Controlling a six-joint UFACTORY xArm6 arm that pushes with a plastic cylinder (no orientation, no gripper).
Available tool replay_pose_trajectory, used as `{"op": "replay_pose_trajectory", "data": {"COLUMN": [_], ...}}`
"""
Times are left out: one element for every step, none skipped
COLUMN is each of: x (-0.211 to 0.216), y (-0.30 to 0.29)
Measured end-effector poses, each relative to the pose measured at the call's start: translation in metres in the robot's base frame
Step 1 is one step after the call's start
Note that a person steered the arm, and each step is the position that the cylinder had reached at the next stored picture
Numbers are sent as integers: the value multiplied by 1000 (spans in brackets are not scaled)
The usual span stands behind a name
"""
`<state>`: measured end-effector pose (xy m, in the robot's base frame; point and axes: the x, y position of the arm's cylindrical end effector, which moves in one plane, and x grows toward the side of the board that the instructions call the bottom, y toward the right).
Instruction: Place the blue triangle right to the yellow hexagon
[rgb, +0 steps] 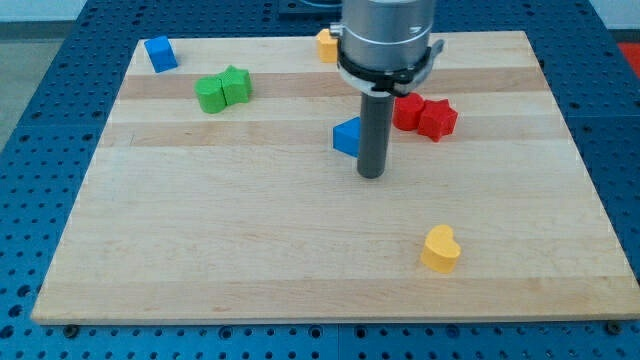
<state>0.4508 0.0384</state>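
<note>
The blue triangle (346, 137) lies near the middle of the wooden board (200, 240). My tip (371, 175) touches the board just right of and slightly below it, close against its right side. The yellow hexagon (326, 44) sits at the view's top edge of the board, partly hidden behind the arm's grey body (388, 40). It is well above the blue triangle.
Two green blocks (222, 89) sit together at the upper left. A blue block (160, 53) is at the top left corner. Two red blocks (424, 114) touch each other right of my rod. A yellow heart-like block (440, 249) lies at the lower right.
</note>
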Motion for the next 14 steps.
{"op": "replay_pose_trajectory", "data": {"x": [-24, -54, -67, -67, -70, -88, -116, -146, -178, -204, -220, -237, -252, -254], "y": [-2, -4, -24, -59, -80, -76, -38, -8, 1, 10, 25, 37, 38, 41]}}
